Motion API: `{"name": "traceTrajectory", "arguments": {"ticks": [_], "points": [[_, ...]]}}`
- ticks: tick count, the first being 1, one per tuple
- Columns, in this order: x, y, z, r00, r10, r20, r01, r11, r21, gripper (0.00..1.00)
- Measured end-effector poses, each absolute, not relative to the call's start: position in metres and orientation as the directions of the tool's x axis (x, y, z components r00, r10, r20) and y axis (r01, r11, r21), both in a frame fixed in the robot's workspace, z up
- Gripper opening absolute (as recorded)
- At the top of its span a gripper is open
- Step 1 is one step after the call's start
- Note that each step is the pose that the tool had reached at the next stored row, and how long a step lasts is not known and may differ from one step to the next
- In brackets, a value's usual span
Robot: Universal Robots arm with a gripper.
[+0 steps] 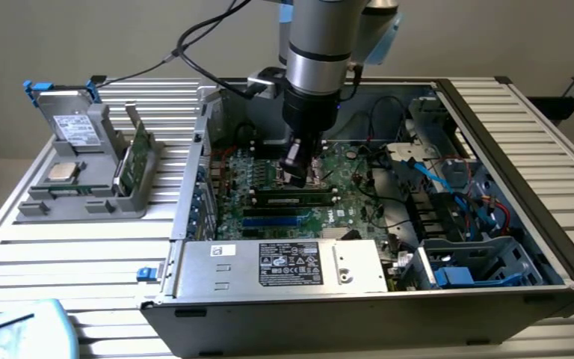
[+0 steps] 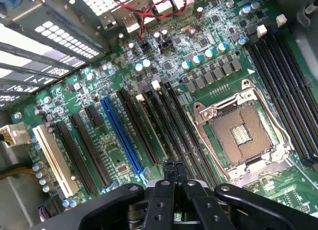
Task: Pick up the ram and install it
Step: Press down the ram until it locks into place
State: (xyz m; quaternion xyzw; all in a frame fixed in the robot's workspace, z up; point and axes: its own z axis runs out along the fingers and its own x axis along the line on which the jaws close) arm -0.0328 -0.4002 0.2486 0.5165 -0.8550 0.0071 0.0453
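We are looking through the exterior view from above and in front of the open computer case (image 1: 486,224), standing well back and taking in the slatted table (image 1: 68,254) around it. Through the wrist view we are peering down from just behind the claw (image 2: 174,171), very near the motherboard (image 2: 149,76) beneath it. Both views are sharing that board (image 1: 357,187) and the claw (image 1: 294,173) above its slots.
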Motion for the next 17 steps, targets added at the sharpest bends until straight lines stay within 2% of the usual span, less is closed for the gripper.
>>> {"name": "traceTrajectory", "arguments": {"ticks": [17], "points": [[-0.0328,-0.4001,0.2472,-0.65,-0.754,0.09,-0.755,0.655,0.032,0.11]]}}
